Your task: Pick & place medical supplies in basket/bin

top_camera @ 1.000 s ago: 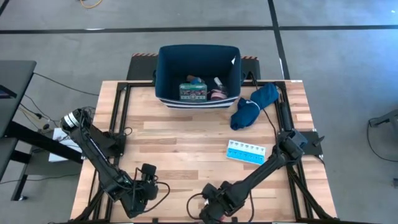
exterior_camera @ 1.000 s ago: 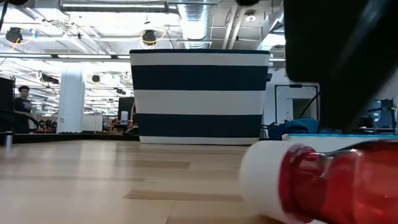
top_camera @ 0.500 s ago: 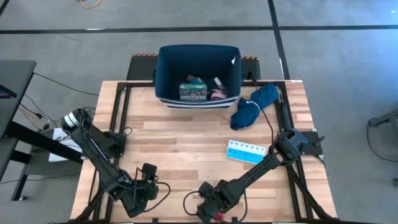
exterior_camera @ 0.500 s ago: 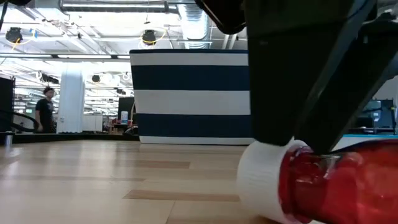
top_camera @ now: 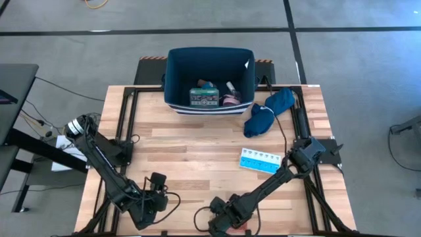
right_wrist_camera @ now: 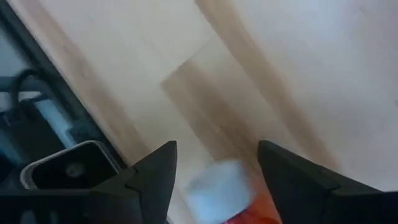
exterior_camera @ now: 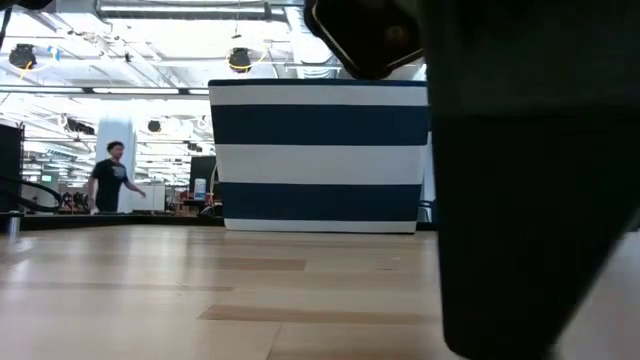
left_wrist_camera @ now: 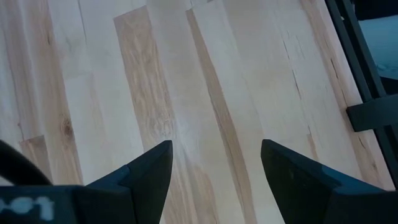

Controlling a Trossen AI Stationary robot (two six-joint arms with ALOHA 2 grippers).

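The tiny red-white bottle (right_wrist_camera: 219, 194) lies on the wood by the table's near edge, its white cap showing between my right gripper's (right_wrist_camera: 216, 163) open fingers, which stand on either side of it with gaps. In the high view that gripper (top_camera: 227, 220) is low over the bottle. In the low view the gripper's dark body (exterior_camera: 530, 180) hides the bottle. The navy bin (top_camera: 174, 76) stands at the far edge and holds the green-white-red box (top_camera: 204, 97) and a pink item (top_camera: 230, 100). The light blue pill organizer (top_camera: 260, 160) lies flat on the right. My left gripper (top_camera: 154, 194) waits open near the near-left.
The soft blue cloth (top_camera: 268, 112) lies beside the bin's right corner. Bare wood (top_camera: 191, 151) spreads between the bin and both grippers. Black frame rails (top_camera: 125, 125) run along the table's sides. A person (exterior_camera: 108, 178) walks in the room far behind the table.
My right gripper has come down around the bottle, staying open; in the low view its dark body now covers the bottle that showed before. The bottle has kept its place. The person in the background has walked to the right.
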